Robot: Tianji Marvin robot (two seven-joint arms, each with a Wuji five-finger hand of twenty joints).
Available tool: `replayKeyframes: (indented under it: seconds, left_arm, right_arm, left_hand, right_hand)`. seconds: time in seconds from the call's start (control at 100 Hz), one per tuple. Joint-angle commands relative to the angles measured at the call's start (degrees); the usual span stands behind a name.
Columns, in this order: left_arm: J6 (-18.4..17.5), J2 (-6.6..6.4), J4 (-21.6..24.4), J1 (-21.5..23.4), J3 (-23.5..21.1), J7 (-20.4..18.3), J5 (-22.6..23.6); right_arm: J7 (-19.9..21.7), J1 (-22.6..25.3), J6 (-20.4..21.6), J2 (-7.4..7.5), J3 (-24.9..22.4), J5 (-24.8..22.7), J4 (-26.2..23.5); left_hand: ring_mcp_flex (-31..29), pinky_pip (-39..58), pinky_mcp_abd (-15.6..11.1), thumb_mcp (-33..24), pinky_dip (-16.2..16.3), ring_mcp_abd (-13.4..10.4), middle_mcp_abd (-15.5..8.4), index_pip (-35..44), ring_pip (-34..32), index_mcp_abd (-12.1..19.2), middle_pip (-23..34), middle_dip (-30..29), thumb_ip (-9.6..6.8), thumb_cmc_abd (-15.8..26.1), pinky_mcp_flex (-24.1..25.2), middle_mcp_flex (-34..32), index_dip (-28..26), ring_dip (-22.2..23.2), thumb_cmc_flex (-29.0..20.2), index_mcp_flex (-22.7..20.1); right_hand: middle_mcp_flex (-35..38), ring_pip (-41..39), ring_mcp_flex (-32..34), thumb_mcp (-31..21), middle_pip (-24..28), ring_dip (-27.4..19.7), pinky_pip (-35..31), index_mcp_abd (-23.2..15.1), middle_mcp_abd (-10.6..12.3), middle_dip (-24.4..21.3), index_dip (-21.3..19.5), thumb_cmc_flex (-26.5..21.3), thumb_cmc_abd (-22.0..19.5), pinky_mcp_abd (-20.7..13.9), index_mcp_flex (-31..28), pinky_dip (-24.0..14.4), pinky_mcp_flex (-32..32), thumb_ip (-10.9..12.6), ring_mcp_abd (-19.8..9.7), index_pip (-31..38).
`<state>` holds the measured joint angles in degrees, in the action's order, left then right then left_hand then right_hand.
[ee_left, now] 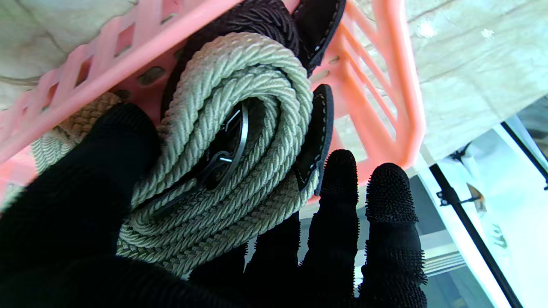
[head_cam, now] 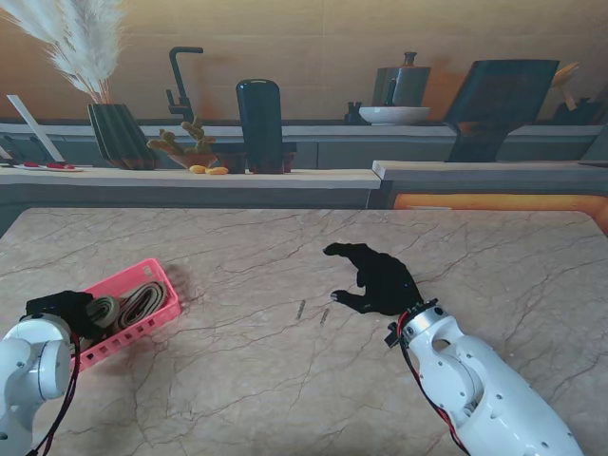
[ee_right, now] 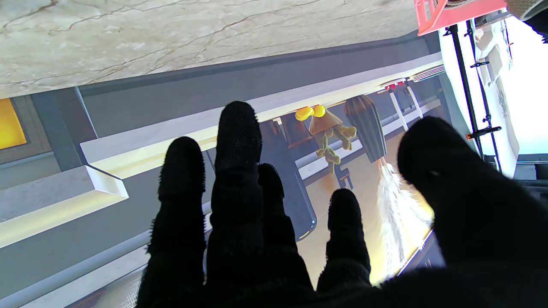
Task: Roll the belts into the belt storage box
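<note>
Left hand point(ee_left: 141, 239) grips rolled belt point(ee_left: 239, 141) at pink box point(ee_left: 385, 85)

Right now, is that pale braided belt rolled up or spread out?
Rolled up. The pale braided belt is coiled in tight loops around its buckle, inside the pink box, with the left hand against it.

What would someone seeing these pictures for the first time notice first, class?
The pink storage box stands out at the table's left edge, with rolled belts inside. The left hand grips a coiled pale braided belt at the box's near end. The black-gloved right hand hovers open above the bare marble table, right of centre.
</note>
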<state>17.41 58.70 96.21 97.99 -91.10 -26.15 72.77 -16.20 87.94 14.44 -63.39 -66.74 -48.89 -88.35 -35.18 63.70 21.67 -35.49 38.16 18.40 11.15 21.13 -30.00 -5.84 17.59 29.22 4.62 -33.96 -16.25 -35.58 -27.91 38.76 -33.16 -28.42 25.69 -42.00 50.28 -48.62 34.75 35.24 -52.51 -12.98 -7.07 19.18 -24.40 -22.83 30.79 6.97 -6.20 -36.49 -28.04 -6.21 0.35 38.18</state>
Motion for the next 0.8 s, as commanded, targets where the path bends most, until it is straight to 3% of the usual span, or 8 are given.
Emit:
replayKeyframes:
  seconds: [0.0, 0.16, 0.35, 0.47, 0.54, 0.64, 0.74, 0.79]
  left_arm:
    - [-0.67, 0.19, -0.17, 0.26, 0.09, 0.13, -0.88]
    - [-1.18, 0.17, -0.30, 0.05, 0.46, -0.69, 1.64]
    - [-1.33, 0.14, -1.03, -0.30, 1.04, -0.71, 3.21]
    - [-1.20, 0.10, -1.54, -0.40, 1.24, -0.21, 2.21]
    - [-0.73, 0.17, -1.89, -0.33, 1.30, 1.60, 0.09]
    - [-0.34, 0.34, -2.29, -0.20, 1.27, 4.64, -2.77]
    - [-0.92, 0.40, -1.83, 0.29, 0.96, 5.33, -2.44]
    - [-1.32, 0.43, -1.57, 0.58, 0.83, 5.64, -1.80]
  right_arm:
    - [-0.26, 0.23, 0.28, -0.26, 0.09, -0.04, -0.19]
    - [-0.61, 0.19, 0.39, -0.32, 0.15, -0.03, -0.04]
    - [-0.71, 0.00, 0.24, -0.36, 0.34, 0.09, 0.21]
    - [-0.60, -0.12, 0.07, -0.41, 0.44, 0.41, 0.30]
    - [-0.57, -0.15, 0.05, -0.41, 0.46, 0.47, 0.32]
    - [-0.60, -0.22, 0.18, -0.42, 0.46, 0.50, 0.38]
    - [-0.63, -0.31, 0.34, -0.43, 0.51, 0.54, 0.47]
    - [-0.63, -0.34, 0.41, -0.43, 0.53, 0.56, 0.52]
  left_hand:
    - [1.31, 2.38, -0.12, -1.04, 2.06, 0.35, 1.65, -2.68, -1.94, -0.11, 0.47, 1.78, 1.20, -0.71, 0.23, 3.20, 1.23, 2.32, 2.13, 1.71]
    - [0.59, 4.91, -1.35, 0.16, 4.04, 0.16, 1.92, -5.05, -5.78, -0.73, 0.96, 4.00, 1.25, 0.34, -0.57, 4.33, 3.07, 6.56, 2.70, 3.09]
    - [3.98, 2.44, -1.50, 4.34, 3.86, 0.21, 2.36, -8.32, -2.52, -2.04, -2.21, 1.81, 1.14, 3.27, 2.08, 9.06, 6.39, 5.96, 4.54, 4.19]
    - [6.13, -2.04, -0.45, 13.61, 2.81, 0.64, 2.66, -8.02, 2.48, -2.32, -4.67, -3.60, 0.03, 8.82, 4.44, 8.95, 7.30, 1.04, 2.71, 2.81]
    - [5.68, -3.31, -0.33, 31.19, 1.96, 0.98, 3.14, -7.03, 3.35, -1.66, -4.23, -4.46, -2.12, 17.84, 5.28, 4.79, 6.08, -1.09, -5.50, -0.36]
    - [2.91, -1.17, -0.59, 35.59, 2.56, 1.75, 2.72, -4.60, 0.68, 0.44, -2.43, -2.91, -2.95, 20.84, 4.61, -2.59, 3.71, -0.01, -9.51, -3.96]
    - [1.50, 0.23, -0.97, 35.63, 2.84, 1.21, 2.37, -3.90, -0.90, 0.27, -0.73, -1.91, -3.14, 20.33, 3.64, -5.68, 3.10, 0.61, -10.37, -4.63]
    - [1.06, 0.50, -1.01, 35.68, 2.76, 1.03, 0.43, -3.93, -1.05, -0.16, -0.29, -1.75, -3.19, 18.91, 3.33, -6.80, 3.03, 0.50, -10.93, -4.54]
  right_hand:
    - [1.16, -0.83, 0.17, -0.91, -0.64, 0.10, -0.62, -1.33, 0.05, 0.22, 0.34, 0.75, -2.38, -0.06, 0.85, -0.90, 0.12, 2.44, -0.40, 1.01]
    - [1.25, -0.97, 0.29, -0.80, -0.52, 0.15, -0.69, -1.28, 0.13, 0.24, 0.43, 0.68, -2.65, -0.15, 0.75, -0.91, 0.08, 2.48, -0.50, 1.22]
    - [1.42, -1.11, 0.43, -0.63, -0.35, 0.18, -0.86, -1.18, 0.19, 0.27, 0.50, 0.56, -3.03, -0.25, 0.60, -0.94, -0.04, 2.49, -0.54, 1.49]
    - [1.57, -1.26, 0.49, -0.46, -0.23, 0.23, -0.95, -1.22, 0.18, 0.28, 0.56, 0.39, -3.26, -0.34, 0.50, -0.95, -0.08, 2.52, -0.56, 1.61]
    - [1.61, -1.31, 0.49, -0.38, -0.19, 0.25, -1.00, -1.22, 0.22, 0.29, 0.57, 0.37, -3.34, -0.36, 0.39, -0.96, -0.12, 2.53, -0.64, 1.69]
    - [1.77, -1.43, 0.57, -0.37, -0.08, 0.28, -1.06, -1.15, 0.17, 0.30, 0.59, 0.22, -3.28, -0.34, 0.25, -0.97, -0.16, 2.57, -0.61, 1.80]
    - [1.78, -1.50, 0.55, -0.38, -0.03, 0.29, -1.10, -1.16, 0.25, 0.30, 0.63, 0.24, -3.26, -0.31, 0.22, -0.96, -0.17, 2.58, -0.67, 1.84]
    - [1.81, -1.54, 0.61, -0.34, 0.01, 0.30, -1.11, -1.15, 0.20, 0.31, 0.65, 0.32, -3.26, -0.39, 0.25, -0.95, -0.17, 2.57, -0.68, 1.85]
